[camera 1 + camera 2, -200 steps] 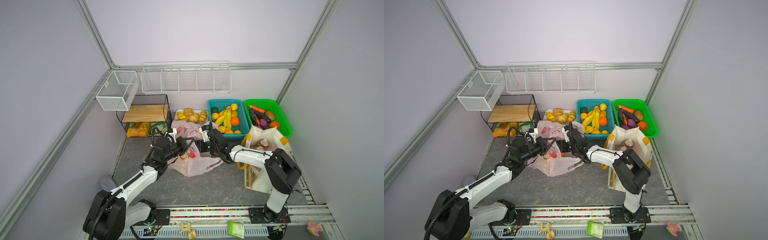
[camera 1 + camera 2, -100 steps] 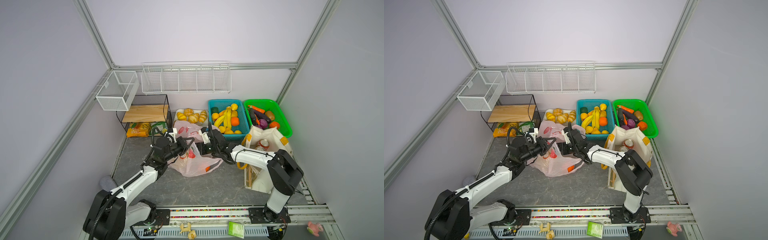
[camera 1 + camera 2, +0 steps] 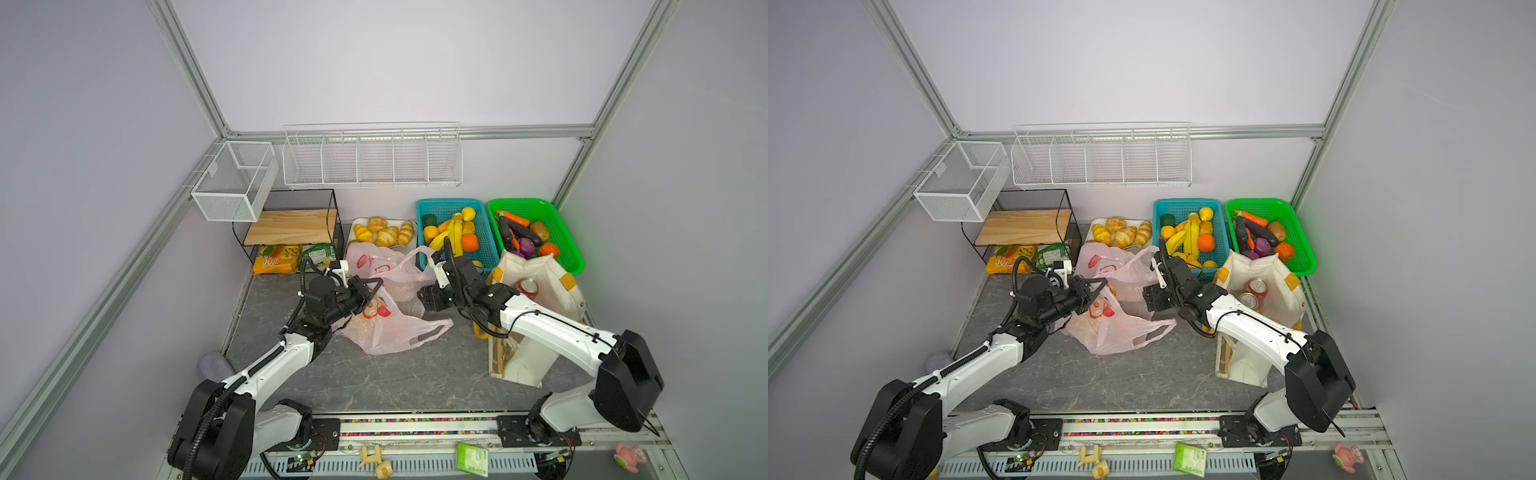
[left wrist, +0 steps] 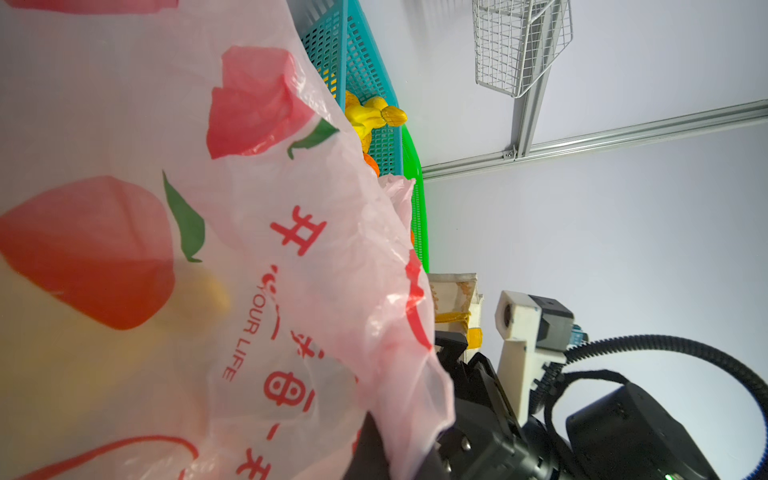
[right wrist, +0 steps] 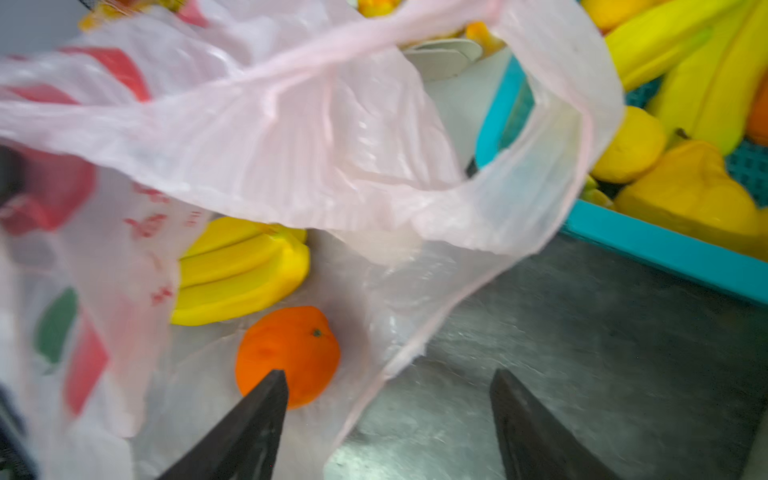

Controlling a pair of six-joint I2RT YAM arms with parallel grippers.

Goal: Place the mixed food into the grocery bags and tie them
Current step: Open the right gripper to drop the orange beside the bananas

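left gripper (image 3: 374,289) clamped on pink bag (image 3: 390,332) rim | right gripper (image 5: 388,374) spread wide, nothing held | orange (image 5: 286,353), bananas (image 5: 241,278) seen inside bag

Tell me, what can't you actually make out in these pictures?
- Left gripper: in the left wrist view, the pink bag covers its tips.
- Cans in the tote: in the top views, walls hide their sides and labels are too small.
- Yellowish lump inside the bag: left wrist view, blurred through the film.

pink bag (image 5: 291,145) gaped open, bananas (image 5: 241,278) and orange (image 5: 286,353) lay inside, right gripper (image 5: 388,376) jaws stood apart at its mouth, teal basket (image 5: 665,249) beside
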